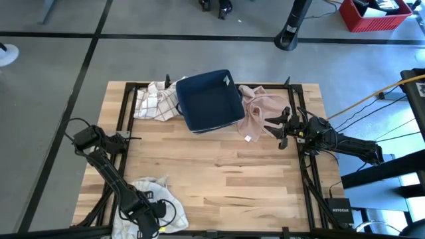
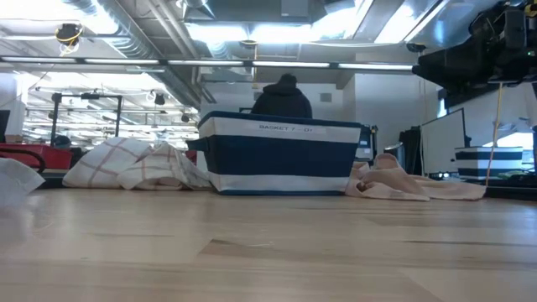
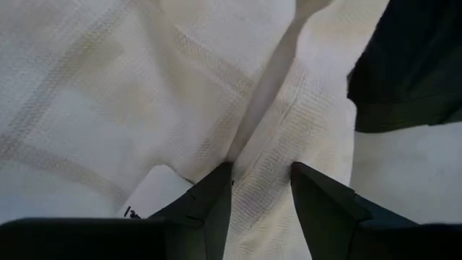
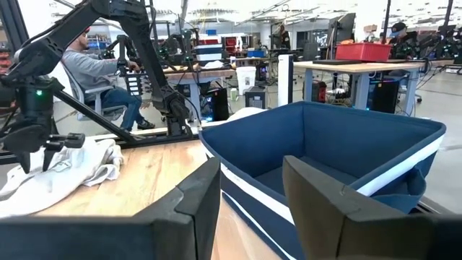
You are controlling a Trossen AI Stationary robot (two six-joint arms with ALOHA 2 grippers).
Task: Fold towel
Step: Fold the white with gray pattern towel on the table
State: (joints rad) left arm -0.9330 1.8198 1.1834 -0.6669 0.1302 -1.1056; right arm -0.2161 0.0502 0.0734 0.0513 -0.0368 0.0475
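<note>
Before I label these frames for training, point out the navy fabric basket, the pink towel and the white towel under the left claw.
navy fabric basket (image 1: 211,99): high view, inside floor.
pink towel (image 1: 256,110): high view, crumpled middle.
white towel (image 1: 151,192): high view, bunched centre.
left claw (image 3: 261,191): left wrist view, between fingertips.

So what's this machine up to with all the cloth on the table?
It is starting on a towel. The left gripper is down on the crumpled white towel at the table's near edge, a ridge of cloth between its fingers. The right gripper waits open above the pink towel, beside the blue basket. A checked towel lies on the basket's other side. Nothing is folded yet.
</note>
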